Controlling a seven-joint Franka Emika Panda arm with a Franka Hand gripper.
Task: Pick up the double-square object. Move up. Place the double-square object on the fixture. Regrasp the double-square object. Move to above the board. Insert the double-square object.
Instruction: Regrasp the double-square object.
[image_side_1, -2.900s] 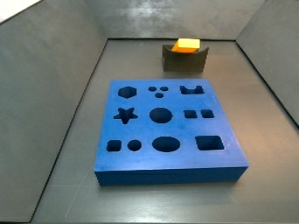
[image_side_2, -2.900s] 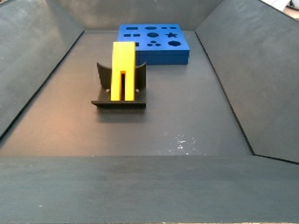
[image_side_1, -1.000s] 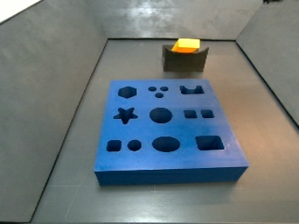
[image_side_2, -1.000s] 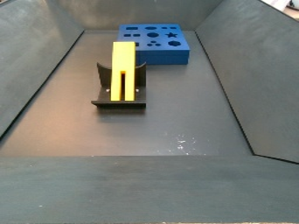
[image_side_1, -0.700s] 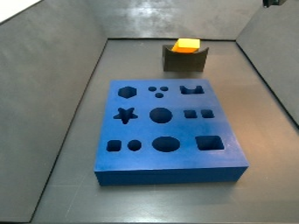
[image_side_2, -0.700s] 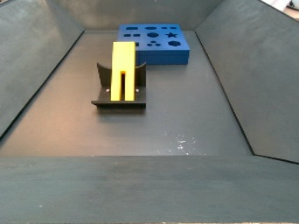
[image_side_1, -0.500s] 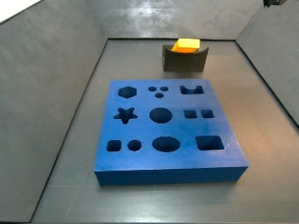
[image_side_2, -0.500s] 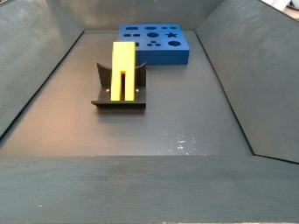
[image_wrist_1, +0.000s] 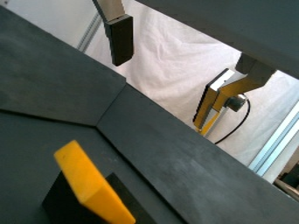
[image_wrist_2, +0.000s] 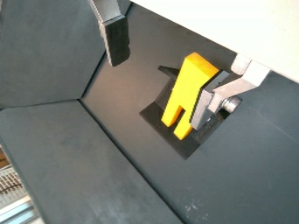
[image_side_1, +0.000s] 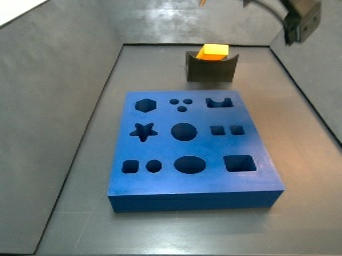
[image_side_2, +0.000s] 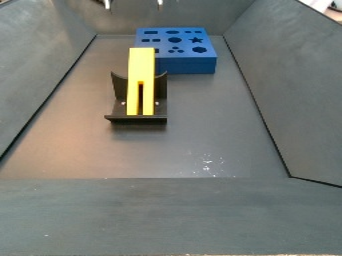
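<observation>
The double-square object (image_wrist_2: 184, 94) leans back in the fixture (image_side_2: 135, 108), well below the jaws (image_wrist_2: 176, 54), which are spread wide and holding nothing.

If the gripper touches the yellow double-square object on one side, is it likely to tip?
Probably not: the double-square object leans back in the fixture, which holds it up. It looks stiff, with flat faces that suit the fingers. The open gripper is above it, apart.

floor (image_side_2: 201, 150): dark grey | walls (image_side_2: 40, 80): grey, sloped | backdrop (image_wrist_1: 187, 66): white
</observation>
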